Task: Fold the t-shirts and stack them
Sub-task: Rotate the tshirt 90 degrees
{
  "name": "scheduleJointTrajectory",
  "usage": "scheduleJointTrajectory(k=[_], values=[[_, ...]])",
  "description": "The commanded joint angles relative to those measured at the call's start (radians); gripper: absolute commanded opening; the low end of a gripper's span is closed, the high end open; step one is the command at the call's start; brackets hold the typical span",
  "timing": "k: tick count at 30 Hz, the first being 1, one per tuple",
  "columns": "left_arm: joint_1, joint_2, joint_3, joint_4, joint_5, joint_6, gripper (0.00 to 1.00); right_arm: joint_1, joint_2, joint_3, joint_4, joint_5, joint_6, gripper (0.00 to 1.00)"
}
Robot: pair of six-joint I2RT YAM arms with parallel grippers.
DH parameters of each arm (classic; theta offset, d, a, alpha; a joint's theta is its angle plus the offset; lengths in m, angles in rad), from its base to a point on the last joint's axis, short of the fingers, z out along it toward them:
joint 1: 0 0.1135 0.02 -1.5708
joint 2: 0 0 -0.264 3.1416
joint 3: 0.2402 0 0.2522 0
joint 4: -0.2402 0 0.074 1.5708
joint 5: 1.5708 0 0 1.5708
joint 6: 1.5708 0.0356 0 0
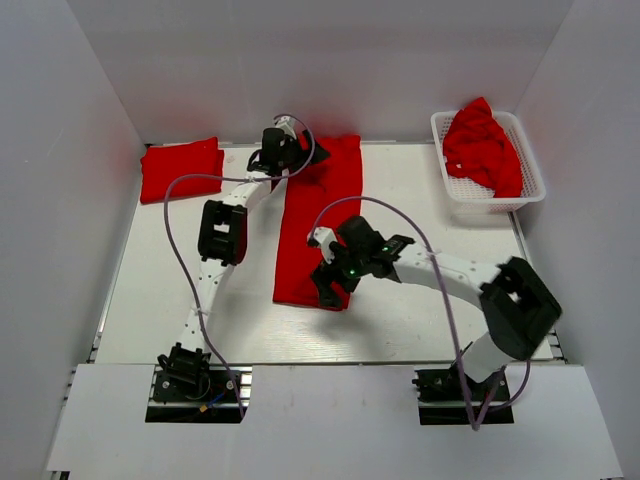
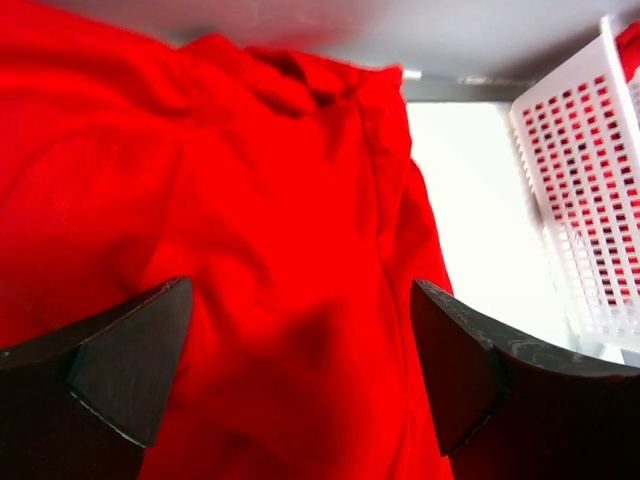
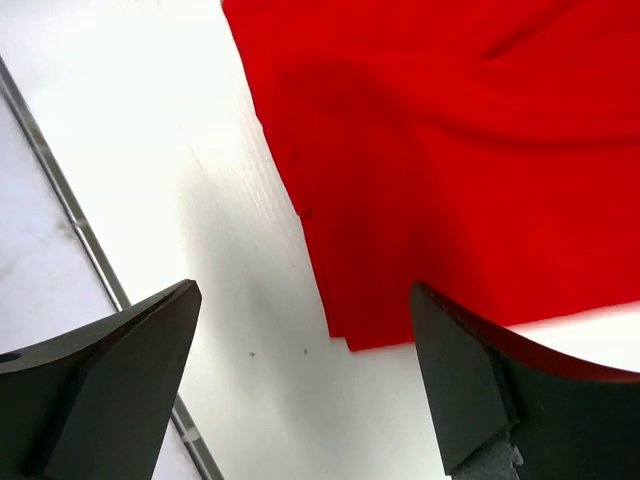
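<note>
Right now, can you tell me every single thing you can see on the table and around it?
long t-shirt: one, red, folded into a strip, middle of the table
folded t-shirt: one, red, far left corner
crumpled t-shirts: a heap, number unclear, red, in the basket
basket: one, white lattice, far right corner
table: one, white
walls: three, white, around the table
cables: two, purple, one along each arm
arms: two, black and white, bases at the near edge
left gripper: black, open, over the long t-shirt's far end
right gripper: black, open, over its near end
</note>
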Motion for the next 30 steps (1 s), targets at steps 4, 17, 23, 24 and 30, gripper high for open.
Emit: scheduleJointTrajectory(k=[4,17,23,24,30], values=[[0.020,-0.297,-0.051,-0.157,-0.019,0.119,1.00,0.005,-0.190,-0.053,-0.007,0.105,0.040,0.90],[0.029,-0.998,-0.887,-0.498,-0.154,0.218,1.00,0.015,-0.213,-0.098,0.008,0.202,-0.030,0.89],[0.010,-1.397,-1.421,-0.436,-0.163,0.106,1.00,0.031,-0.133,-0.089,0.080,0.153,-0.052,0.86],[0.009,-1.439,-1.497,-0.459,-0.163,0.083,1.00,0.036,-0.110,-0.079,0.084,0.143,-0.058,0.86],[0.020,-1.729,-1.657,-0.587,-0.215,0.046,1.00,0.062,-0.016,-0.043,0.114,0.150,-0.059,0.83]])
